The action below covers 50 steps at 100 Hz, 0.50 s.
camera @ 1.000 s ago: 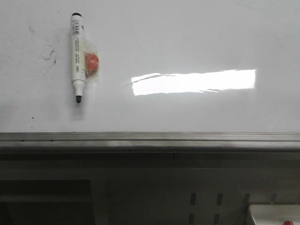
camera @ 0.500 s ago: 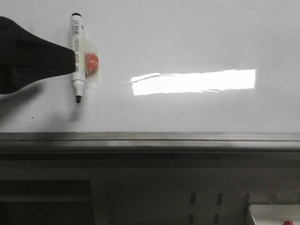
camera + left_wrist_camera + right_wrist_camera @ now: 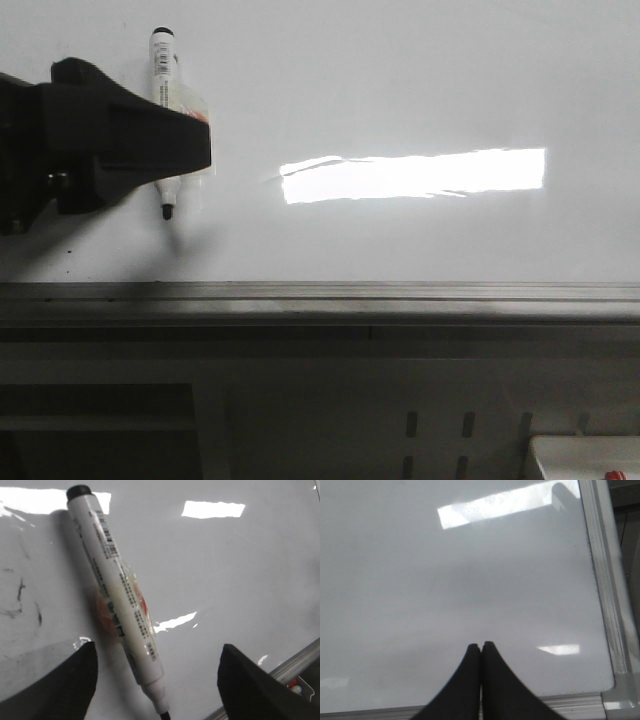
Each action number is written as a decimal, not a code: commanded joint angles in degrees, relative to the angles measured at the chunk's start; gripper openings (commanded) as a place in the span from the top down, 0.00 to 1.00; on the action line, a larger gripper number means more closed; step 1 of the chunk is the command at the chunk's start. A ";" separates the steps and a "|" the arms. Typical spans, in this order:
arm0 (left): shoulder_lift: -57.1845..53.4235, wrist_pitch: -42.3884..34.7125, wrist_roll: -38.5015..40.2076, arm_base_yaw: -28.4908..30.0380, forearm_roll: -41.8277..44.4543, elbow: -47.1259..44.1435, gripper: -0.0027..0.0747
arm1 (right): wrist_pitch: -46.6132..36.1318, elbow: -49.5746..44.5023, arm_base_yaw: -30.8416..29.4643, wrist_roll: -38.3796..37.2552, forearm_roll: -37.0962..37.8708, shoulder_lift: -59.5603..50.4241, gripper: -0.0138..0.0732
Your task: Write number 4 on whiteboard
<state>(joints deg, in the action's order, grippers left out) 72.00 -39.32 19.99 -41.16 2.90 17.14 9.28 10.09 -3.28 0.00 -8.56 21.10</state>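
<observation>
The whiteboard carries no number 4; its glossy white surface shows only a bright rectangular reflection and faint black smudges. Compared with half a second earlier, the left gripper has advanced rightward across the marker, now covering the barrel's middle and the orange disc behind it. In the left wrist view the marker lies on the board between the spread, released fingers, untouched. The right gripper hovers over bare board near the grey edge strip, its fingertips pressed together, holding nothing.
</observation>
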 commanded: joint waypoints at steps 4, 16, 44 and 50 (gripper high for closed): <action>0.36 -4.98 1.37 -0.48 -0.68 1.59 0.53 | -4.89 2.04 -0.33 0.76 0.07 0.88 0.92; 1.11 -5.71 2.24 -0.48 -0.68 1.59 0.82 | -4.89 2.04 -0.33 0.76 0.07 0.88 0.92; 2.44 -8.46 2.24 -0.48 -0.68 1.59 0.99 | -4.74 2.04 -0.33 0.76 0.07 0.88 0.92; 2.44 -8.97 2.24 -0.48 0.00 1.59 0.99 | -4.30 2.04 -0.33 0.76 0.07 0.88 0.92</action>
<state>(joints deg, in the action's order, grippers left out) 75.45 -42.69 21.77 -41.16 2.80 17.14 9.28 10.09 -3.28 0.00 -8.56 21.10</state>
